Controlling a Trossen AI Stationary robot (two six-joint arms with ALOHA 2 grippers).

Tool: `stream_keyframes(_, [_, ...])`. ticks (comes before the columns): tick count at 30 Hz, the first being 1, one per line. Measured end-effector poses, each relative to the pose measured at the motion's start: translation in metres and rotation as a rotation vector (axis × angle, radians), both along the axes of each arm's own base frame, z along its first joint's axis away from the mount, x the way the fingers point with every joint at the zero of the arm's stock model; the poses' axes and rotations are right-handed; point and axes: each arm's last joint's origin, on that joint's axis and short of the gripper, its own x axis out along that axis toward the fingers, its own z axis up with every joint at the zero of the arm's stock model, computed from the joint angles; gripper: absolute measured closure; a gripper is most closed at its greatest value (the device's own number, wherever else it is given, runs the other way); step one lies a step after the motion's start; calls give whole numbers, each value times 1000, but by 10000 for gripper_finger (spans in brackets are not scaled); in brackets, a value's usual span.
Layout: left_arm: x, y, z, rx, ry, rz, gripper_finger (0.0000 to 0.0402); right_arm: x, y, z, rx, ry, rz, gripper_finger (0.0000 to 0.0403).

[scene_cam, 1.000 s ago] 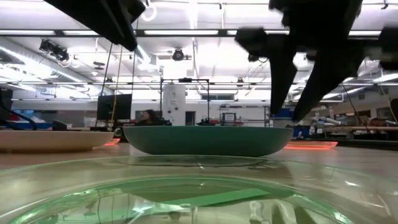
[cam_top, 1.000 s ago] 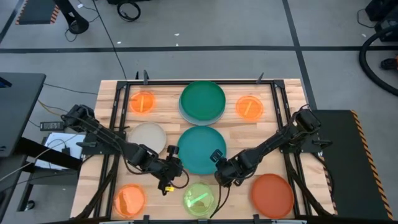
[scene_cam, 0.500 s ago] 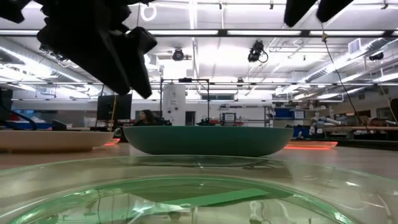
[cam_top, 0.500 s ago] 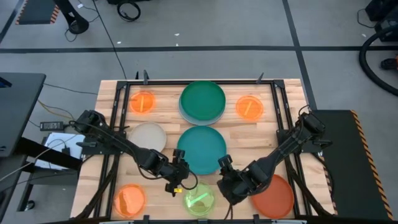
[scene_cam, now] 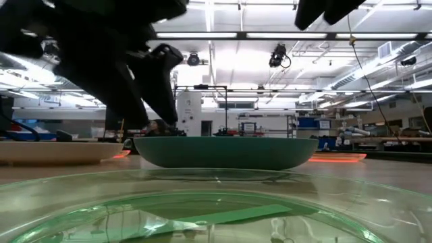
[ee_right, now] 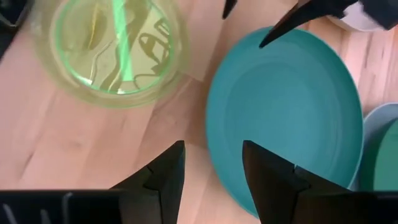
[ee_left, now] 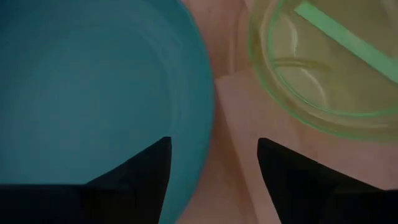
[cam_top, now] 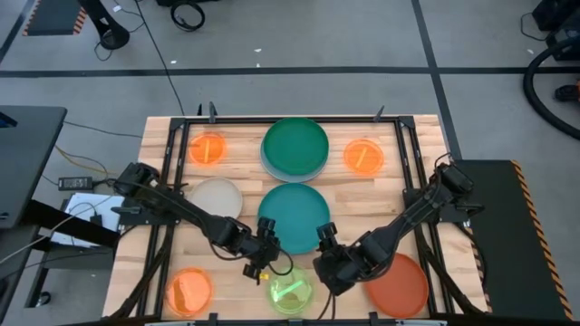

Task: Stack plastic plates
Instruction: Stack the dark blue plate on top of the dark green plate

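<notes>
The teal plate [cam_top: 293,215] lies flat at the table's middle, seen side-on in the low view as the teal plate [scene_cam: 226,152]. My left gripper [cam_top: 269,249] is open at its near-left rim; in the left wrist view the gripper [ee_left: 214,155] has one finger over the teal plate [ee_left: 93,93] and one over bare wood. My right gripper [cam_top: 321,246] is open above the near-right rim, and the right wrist view shows the gripper [ee_right: 211,152] astride the edge of the teal plate [ee_right: 292,118]. The lime green plate [cam_top: 290,290] sits just nearer.
A dark green plate [cam_top: 294,147] rests on a light blue one at the far edge, between two small orange plates [cam_top: 208,148] [cam_top: 363,156]. The beige plate [cam_top: 216,199] lies left, a third orange plate [cam_top: 188,290] near left, and the red-orange plate [cam_top: 397,282] near right.
My left gripper has moved right toward the teal plate's near-left rim and come down lower, filling the left of the low view. My right gripper has risen almost out of the low view and shifted a little toward the table's near edge. No plate has moved.
</notes>
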Motion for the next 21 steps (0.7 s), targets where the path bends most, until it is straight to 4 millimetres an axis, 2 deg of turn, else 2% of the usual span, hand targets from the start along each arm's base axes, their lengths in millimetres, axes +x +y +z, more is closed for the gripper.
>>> stream_keyframes(5, [7,2,-5,-19,-11,-17,159,3,-3,0,6,-6,-11,233])
stream_keyframes(11, [14,13,-38,41,104,-15,159,5,-5,0,7,-12,-14,233])
stream_keyframes(14, [16,14,-40,39,97,0,167,6,-6,0,7,-10,-16,234])
stream_keyframes(17, [16,12,-40,38,92,-1,192,6,-7,0,8,-9,-17,234])
stream_keyframes(21, [15,11,-39,46,87,-9,251,6,-7,0,7,-9,-18,234])
